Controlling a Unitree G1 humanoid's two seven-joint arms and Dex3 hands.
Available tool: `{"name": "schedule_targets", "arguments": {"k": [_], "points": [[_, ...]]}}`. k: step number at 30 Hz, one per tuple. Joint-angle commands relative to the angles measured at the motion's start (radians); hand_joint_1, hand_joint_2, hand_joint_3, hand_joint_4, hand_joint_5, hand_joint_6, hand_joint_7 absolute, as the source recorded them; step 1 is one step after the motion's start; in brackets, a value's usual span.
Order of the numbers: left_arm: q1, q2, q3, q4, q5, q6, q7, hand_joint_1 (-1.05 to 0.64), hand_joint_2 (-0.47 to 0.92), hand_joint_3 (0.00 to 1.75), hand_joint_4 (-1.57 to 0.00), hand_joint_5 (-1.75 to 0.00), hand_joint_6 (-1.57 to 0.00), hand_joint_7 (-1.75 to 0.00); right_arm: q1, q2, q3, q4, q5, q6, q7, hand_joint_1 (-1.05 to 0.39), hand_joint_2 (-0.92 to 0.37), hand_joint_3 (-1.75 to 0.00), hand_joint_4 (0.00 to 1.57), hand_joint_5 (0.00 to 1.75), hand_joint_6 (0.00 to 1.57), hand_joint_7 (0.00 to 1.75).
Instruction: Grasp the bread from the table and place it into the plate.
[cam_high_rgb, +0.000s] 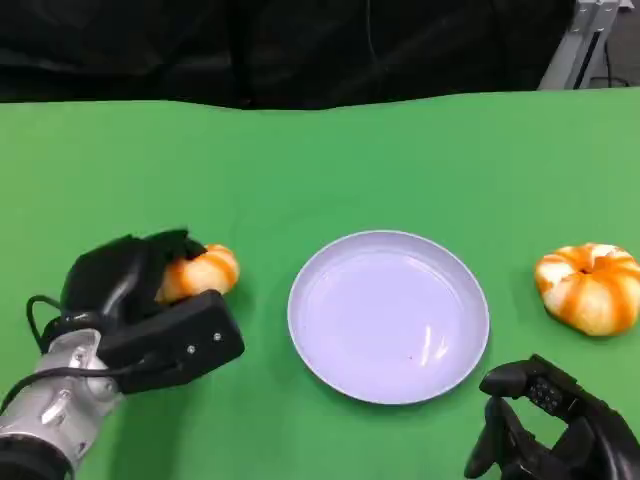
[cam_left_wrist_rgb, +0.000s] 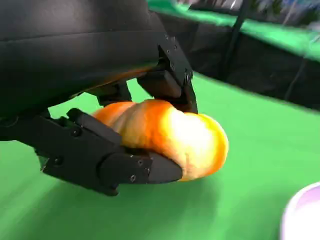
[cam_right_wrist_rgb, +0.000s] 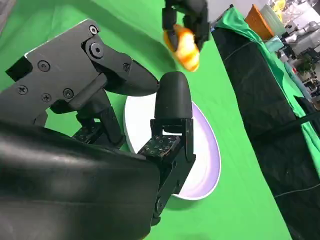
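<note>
The left hand (cam_high_rgb: 150, 300) is gripping the bread (cam_high_rgb: 200, 272) at the 9 o'clock side of the plate (cam_high_rgb: 388, 316), with a strip of green table (cam_high_rgb: 300, 170) between bread and plate rim. In the left wrist view, the fingers (cam_left_wrist_rgb: 115, 165) are closing around the bread (cam_left_wrist_rgb: 175, 137) from two opposing sides, and the orange-and-cream loaf is protruding beyond the fingertips. Whether the bread is resting on the table or is raised just off it cannot be told.

The plate is sitting at the centre of the table, pale lilac and round, with nothing lying in it. A second bread (cam_high_rgb: 590, 288) of the same colouring is lying on the table at the plate's 3 o'clock, apart from the rim.

The right hand (cam_high_rgb: 555, 430) is hovering at the plate's 5 o'clock, near the rim but not touching it. Its fingers (cam_right_wrist_rgb: 172, 107) are nearly closed with nothing between them. In the right wrist view, the plate (cam_right_wrist_rgb: 207, 160) is showing beyond these fingers, and the left hand (cam_right_wrist_rgb: 187, 15) with the bread (cam_right_wrist_rgb: 184, 46) is visible farther off.
</note>
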Motion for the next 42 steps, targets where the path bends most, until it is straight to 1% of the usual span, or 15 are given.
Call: {"name": "schedule_targets", "arguments": {"k": [1, 5, 9, 15, 18, 21, 23, 24, 26, 29, 32, 36, 38, 40, 42], "points": [[0.013, 0.023, 0.016, -0.126, 0.006, -0.033, 0.027, -0.07, 0.6, 1.02, -0.81, -1.75, -0.63, -1.74, -0.002, -0.006, -0.012, -0.009, 0.0, 0.008, -0.016, -0.18, -0.53, -1.08, 0.94, 1.55, 0.85, 1.35], [0.034, 0.021, 0.025, -0.302, 0.012, -0.018, -0.012, -0.07, 0.56, 1.07, -0.76, -1.75, -0.6, -1.75, -0.001, -0.008, -0.014, 0.0, 0.007, -0.004, -0.004, -0.17, -0.52, -1.11, 0.93, 1.58, 0.83, 1.38], [0.055, 0.012, 0.024, -0.456, 0.011, 0.006, -0.072, -0.08, 0.55, 1.11, -0.79, -1.75, -0.65, -1.75, 0.0, -0.01, -0.012, -0.004, 0.006, 0.001, -0.005, -0.17, -0.51, -1.14, 0.92, 1.6, 0.82, 1.4], [0.063, -0.015, -0.002, -0.57, 0.007, -0.021, -0.15, -0.05, 0.52, 1.13, -0.79, -1.75, -0.66, -1.75, 0.001, -0.012, -0.01, -0.003, -0.003, -0.006, -0.006, -0.17, -0.51, -1.13, 0.92, 1.59, 0.83, 1.39], [0.061, -0.046, -0.041, -0.568, 0.039, -0.045, -0.145, -0.08, 0.52, 1.12, -0.77, -1.75, -0.66, -1.75, 0.001, -0.008, -0.01, -0.006, -0.002, -0.002, -0.011, -0.17, -0.53, -1.11, 0.93, 1.57, 0.83, 1.38], [0.06, -0.068, -0.074, -0.554, 0.067, -0.057, -0.145, -0.04, 0.51, 1.08, -0.76, -1.75, -0.67, -1.75, 0.003, -0.006, -0.008, -0.001, -0.003, -0.016, -0.005, -0.16, -0.53, -1.1, 0.94, 1.56, 0.83, 1.38], [0.058, -0.08, -0.097, -0.536, 0.087, -0.062, -0.146, -0.04, 0.53, 1.03, -0.76, -1.75, -0.67, -1.75, 0.004, -0.004, -0.005, -0.001, -0.002, -0.02, -0.004, -0.16, -0.54, -1.1, 0.94, 1.57, 0.83, 1.38], [0.055, -0.091, -0.111, -0.517, 0.093, -0.064, -0.15, -0.06, 0.57, 0.97, -0.76, -1.75, -0.71, -1.66, 0.004, -0.002, -0.005, -0.001, -0.002, -0.019, -0.006, -0.16, -0.54, -1.1, 0.93, 1.58, 0.83, 1.38], [0.049, -0.111, -0.134, -0.477, 0.103, -0.068, -0.148, -0.07, 0.62, 0.88, -0.75, -1.75, -0.73, -1.6, 0.004, 0.0, -0.004, -0.002, -0.001, -0.017, -0.01, -0.16, -0.53, -1.11, 0.93, 1.58, 0.84, 1.39], [0.037, -0.138, -0.156, -0.409, 0.119, -0.082, -0.115, -0.04, 0.66, 0.76, -0.75, -1.75, -0.71, -1.65, 0.006, 0.001, -0.003, -0.005, -0.001, -0.016, -0.013, -0.16, -0.53, -1.11, 0.93, 1.57, 0.83, 1.38], [0.026, -0.159, -0.169, -0.353, 0.14, -0.088, -0.085, -0.05, 0.68, 0.71, -0.75, -1.75, -0.68, -1.7, 0.007, 0.002, -0.005, -0.003, 0.007, -0.019, -0.006, -0.16, -0.53, -1.12, 0.92, 1.58, 0.83, 1.38], [0.007, -0.186, -0.19, -0.249, 0.156, -0.106, -0.047, -0.05, 0.71, 0.62, -0.7, -1.75, -0.69, -1.61, 0.006, -0.004, -0.004, -0.006, 0.001, -0.015, -0.008, -0.16, -0.52, -1.12, 0.93, 1.58, 0.83, 1.39], [0.0, -0.194, -0.195, -0.212, 0.155, -0.113, -0.046, -0.04, 0.73, 0.58, -0.69, -1.75, -0.68, -1.62, 0.006, -0.004, -0.005, -0.004, 0.002, -0.019, -0.004, -0.16, -0.52, -1.12, 0.93, 1.58, 0.83, 1.38], [-0.006, -0.199, -0.198, -0.185, 0.154, -0.12, -0.047, -0.02, 0.8, 0.45, -0.65, -1.75, -0.65, -1.64, 0.006, -0.005, -0.006, -0.002, 0.005, -0.021, 0.0, -0.17, -0.52, -1.12, 0.93, 1.58, 0.82, 1.38], [-0.01, -0.201, -0.198, -0.173, 0.154, -0.125, -0.044, -0.02, 0.82, 0.41, -0.64, -1.75, -0.64, -1.65, 0.007, -0.005, -0.006, -0.001, 0.006, -0.022, 0.001, -0.17, -0.53, -1.12, 0.93, 1.58, 0.82, 1.38]]}}
